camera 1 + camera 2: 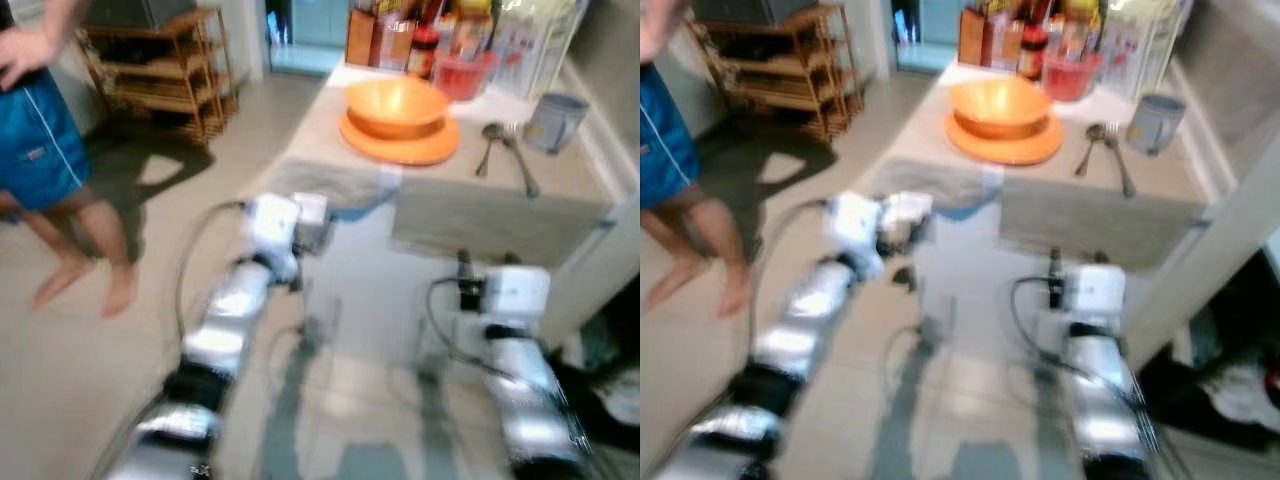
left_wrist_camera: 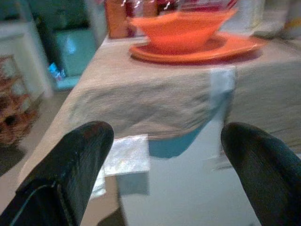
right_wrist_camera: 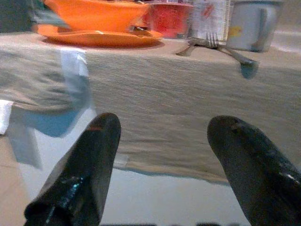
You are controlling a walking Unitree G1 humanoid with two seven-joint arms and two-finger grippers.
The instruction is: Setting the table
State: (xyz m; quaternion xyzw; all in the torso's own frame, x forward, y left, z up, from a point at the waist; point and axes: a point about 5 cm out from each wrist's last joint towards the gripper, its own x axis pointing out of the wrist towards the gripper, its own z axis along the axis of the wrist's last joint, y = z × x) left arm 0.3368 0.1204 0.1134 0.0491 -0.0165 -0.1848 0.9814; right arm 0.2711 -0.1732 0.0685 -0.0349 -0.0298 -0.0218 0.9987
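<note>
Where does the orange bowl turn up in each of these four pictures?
Left eye view: orange bowl on the orange plate, upper middle of the table.
Right eye view: same bowl, upper middle, slightly further left.
Left wrist view: bowl at the top, beyond the open left pincer.
Right wrist view: bowl at the top left corner.
Shared landmark: the orange plate under the bowl.

No readable text anywhere. Possibly labels on the bottles (image 1: 420, 40) behind the orange bowl (image 1: 396, 106) and a yellow mark on the grey mug (image 3: 253, 24), too blurred to read.
</note>
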